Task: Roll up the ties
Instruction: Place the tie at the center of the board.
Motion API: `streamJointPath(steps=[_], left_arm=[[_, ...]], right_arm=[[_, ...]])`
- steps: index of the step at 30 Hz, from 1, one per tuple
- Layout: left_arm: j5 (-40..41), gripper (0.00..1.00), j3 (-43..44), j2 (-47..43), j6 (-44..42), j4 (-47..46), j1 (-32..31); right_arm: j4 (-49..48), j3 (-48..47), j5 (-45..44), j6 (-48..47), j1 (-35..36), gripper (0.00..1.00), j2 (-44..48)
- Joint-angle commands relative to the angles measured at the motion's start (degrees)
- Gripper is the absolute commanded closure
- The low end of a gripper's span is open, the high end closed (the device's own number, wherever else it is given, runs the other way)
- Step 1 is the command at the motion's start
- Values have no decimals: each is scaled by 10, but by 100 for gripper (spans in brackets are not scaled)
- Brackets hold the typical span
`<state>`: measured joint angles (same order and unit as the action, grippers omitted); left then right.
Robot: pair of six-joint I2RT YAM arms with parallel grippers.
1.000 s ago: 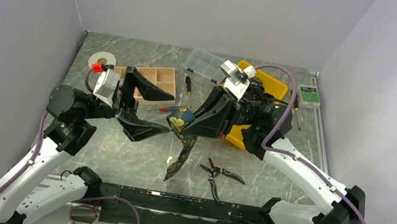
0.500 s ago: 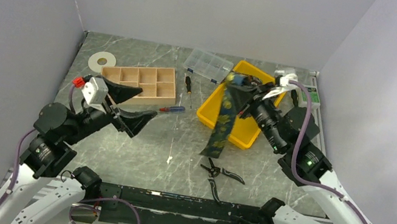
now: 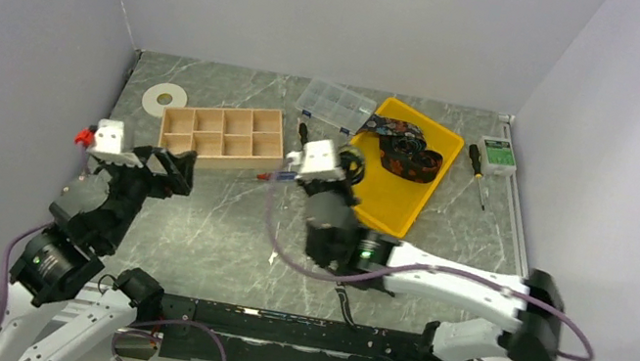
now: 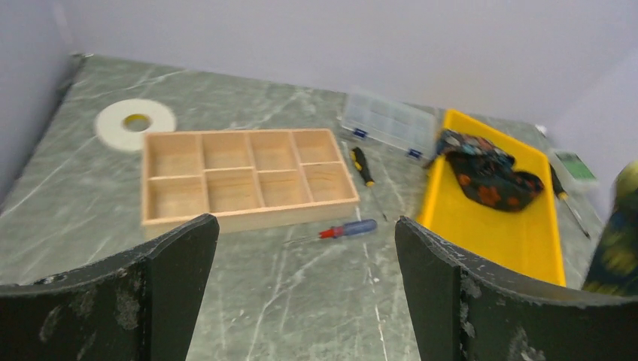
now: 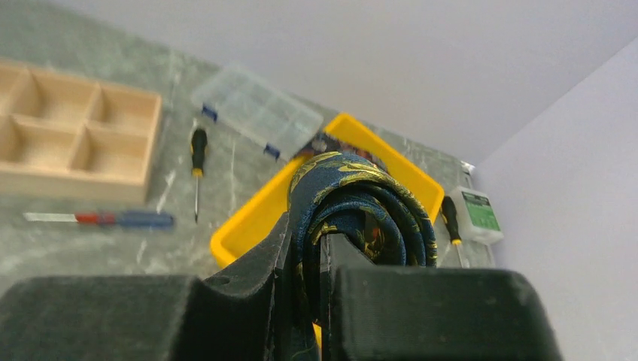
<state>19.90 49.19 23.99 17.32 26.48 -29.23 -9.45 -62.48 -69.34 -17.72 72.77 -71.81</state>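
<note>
- My right gripper (image 5: 307,263) is clamped on a coiled tie (image 5: 361,207), navy with yellow print, held up near mid-table.
- My left gripper (image 4: 301,248) hangs at 9 o'clock, jaws wide apart, holding nothing.
- A second tie (image 3: 406,151), dark with orange flowers, lies heaped at the far end of the yellow tray (image 3: 382,213) at 1 o'clock.
- I judge the rolling nearly finished. The held coil needs setting down in the tray, and I cannot tell whether the heaped one counts as rolled.
</note>
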Motion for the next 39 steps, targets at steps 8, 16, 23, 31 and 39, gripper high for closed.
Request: streamJointPath(steps=[8,16,23,31,39], left_arm=[[189,7,18,-107,73,105,-1],[164,6,-2,-145,60,100,-1],[73,6,-44,-111,60,70,-1],[-231,21,53,265,62,90,-1],[-368,27,145,474,-46,88,-35]], right_arm=[[69,-84,32,163,68,39,-294],[128,-83,193,223,102,0,-256],[165,45,352,389,-2,2,-89],[140,155,464,472,-150,15,11],[122,255,460,500,-164,18,70]])
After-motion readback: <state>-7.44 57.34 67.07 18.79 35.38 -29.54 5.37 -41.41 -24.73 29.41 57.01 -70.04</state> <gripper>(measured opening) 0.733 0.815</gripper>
